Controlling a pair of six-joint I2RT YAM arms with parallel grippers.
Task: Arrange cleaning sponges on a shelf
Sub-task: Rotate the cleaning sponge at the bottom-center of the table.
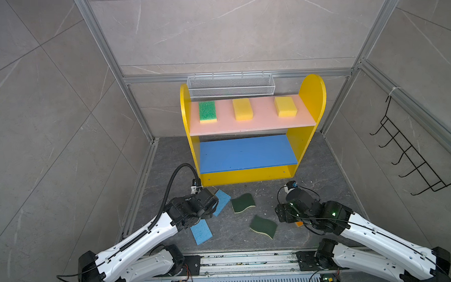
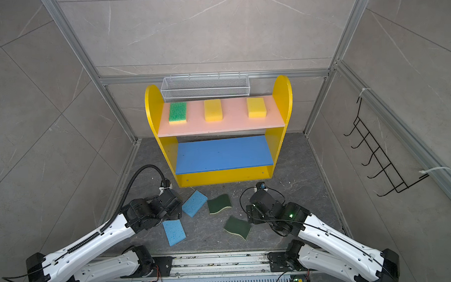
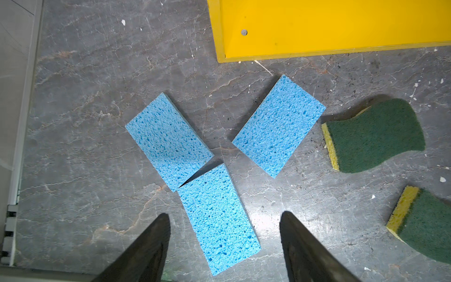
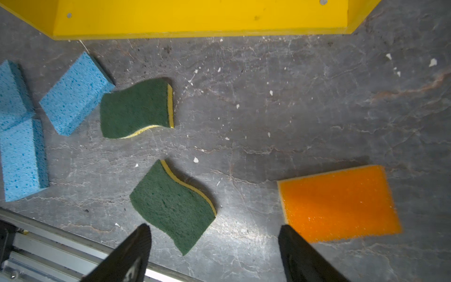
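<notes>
The shelf [image 1: 252, 125] holds a green-topped sponge [image 1: 207, 111] and two yellow blocks [image 1: 242, 109] [image 1: 285, 106] on its pink board; the blue board [image 1: 246, 153] is bare. On the floor lie three light-blue sponges [image 3: 168, 141] [image 3: 278, 124] [image 3: 219, 219], two dark-green wavy ones [image 4: 136, 107] [image 4: 173, 205] and an orange-topped one [image 4: 339, 202]. My left gripper [image 3: 225, 214] hangs open above the nearest blue sponge, one finger either side. My right gripper [image 4: 214, 226] is open over bare floor, between a dark-green sponge and the orange one.
A white wire mesh basket [image 1: 230, 86] hangs behind the shelf. A black wire hook rack [image 1: 410, 150] is on the right wall. An aluminium rail [image 1: 249, 259] runs along the front. Small crumbs dot the dark stone floor [image 1: 272, 196].
</notes>
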